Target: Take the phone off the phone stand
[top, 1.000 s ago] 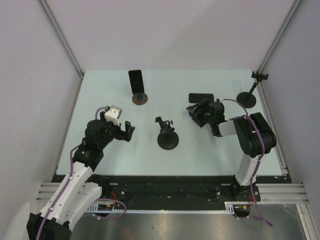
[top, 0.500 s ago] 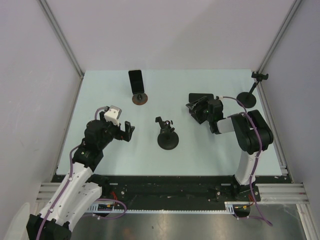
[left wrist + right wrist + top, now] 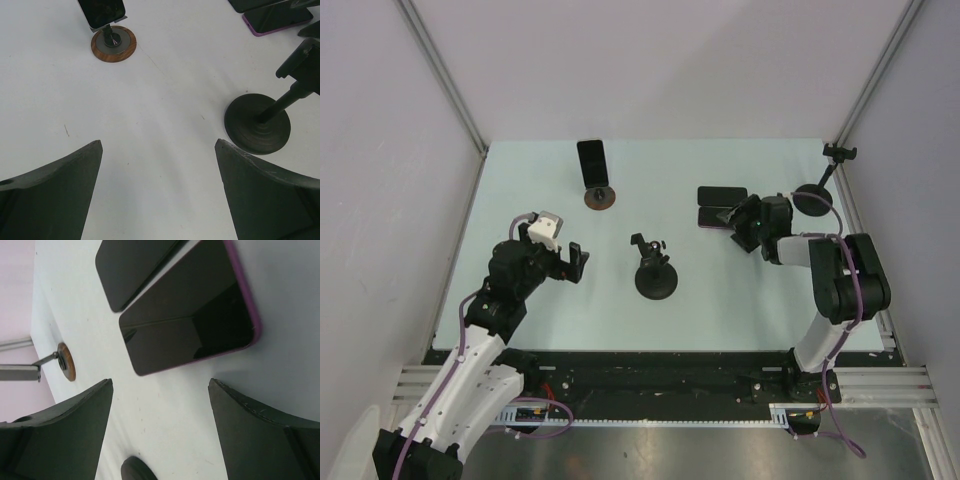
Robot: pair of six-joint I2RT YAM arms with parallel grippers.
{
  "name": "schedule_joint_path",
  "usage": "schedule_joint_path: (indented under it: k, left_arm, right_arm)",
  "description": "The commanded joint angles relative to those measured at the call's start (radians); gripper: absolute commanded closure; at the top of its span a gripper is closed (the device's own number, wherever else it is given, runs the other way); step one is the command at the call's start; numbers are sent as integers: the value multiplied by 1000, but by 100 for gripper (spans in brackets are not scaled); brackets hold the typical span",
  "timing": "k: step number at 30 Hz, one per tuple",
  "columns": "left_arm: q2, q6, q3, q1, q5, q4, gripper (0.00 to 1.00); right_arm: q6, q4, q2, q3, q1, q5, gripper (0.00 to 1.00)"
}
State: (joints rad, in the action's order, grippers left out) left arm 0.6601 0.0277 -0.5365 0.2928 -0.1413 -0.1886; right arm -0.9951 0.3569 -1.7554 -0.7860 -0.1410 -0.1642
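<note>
Black fingers of the left gripper (image 3: 578, 262) spread wide, holding nothing. Far left, one phone (image 3: 591, 160) sits on its wooden stand (image 3: 600, 197). The middle stand (image 3: 657, 275) is bare. Right of it, the purple phone (image 3: 190, 335) now lies flat beside another phone (image 3: 135, 270). The right gripper (image 3: 738, 222) has let go and backed off, fingers spread. That phone looks done.

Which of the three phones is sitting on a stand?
The back-left phone, upright on the wooden-base stand; the purple-edged phone and the black phone beside it lie flat.
</note>
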Motion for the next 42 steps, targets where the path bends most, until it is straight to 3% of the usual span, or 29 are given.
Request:
schedule_joint_path:
  k: [1, 12, 21, 28, 34, 42]
  left_arm:
    - [-5, 31, 1, 6, 3, 34, 0]
    - [-5, 29, 0, 6, 2, 32, 0]
    - [-5, 31, 1, 6, 3, 34, 0]
    - [-4, 29, 0, 6, 3, 34, 0]
    - [6, 21, -2, 6, -4, 34, 0]
    - [19, 17, -5, 9, -7, 34, 0]
  right_arm:
    - [69, -33, 10, 10, 49, -4, 17]
    - [29, 143, -93, -7, 81, -61, 17]
    - [64, 128, -84, -21, 84, -61, 17]
    - [217, -18, 77, -22, 63, -161, 14]
    - [412, -229, 338, -56, 5, -225, 14]
    - [639, -555, 522, -223, -233, -72, 14]
